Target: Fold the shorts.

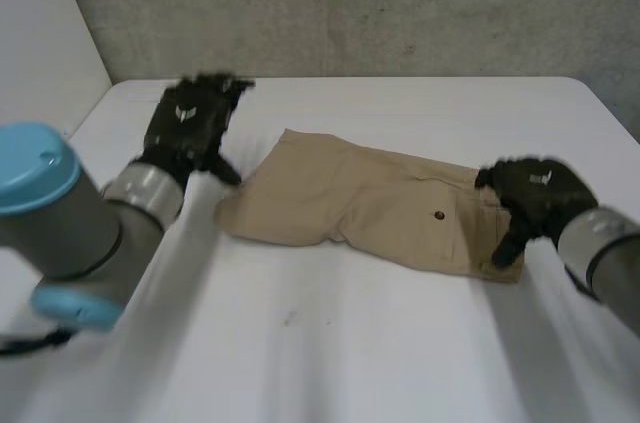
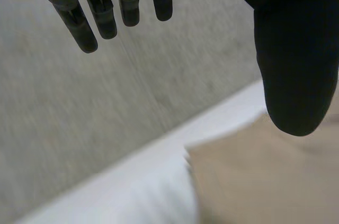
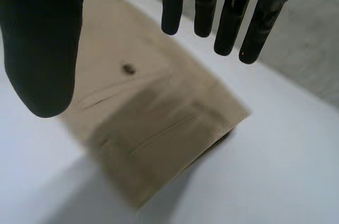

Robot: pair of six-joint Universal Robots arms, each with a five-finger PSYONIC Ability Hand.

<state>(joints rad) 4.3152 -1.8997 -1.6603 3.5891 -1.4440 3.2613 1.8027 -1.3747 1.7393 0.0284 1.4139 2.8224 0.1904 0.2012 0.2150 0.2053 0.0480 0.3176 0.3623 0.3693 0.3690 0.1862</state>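
Head view: set high between and behind the arms, looking down and forward across the white table (image 1: 330, 343) to the grey concrete wall (image 1: 350, 3) at 12 o'clock; widest and farthest. Left wrist view: close behind the black left hand (image 2: 296, 49), facing along its palm toward that wall, over one edge of the flat tan cloth shorts (image 2: 265, 181). Right wrist view: close above, looking down past the black right hand (image 3: 42, 38) at the end with the small dark button (image 3: 127, 69). Shared by all three: shorts, table.
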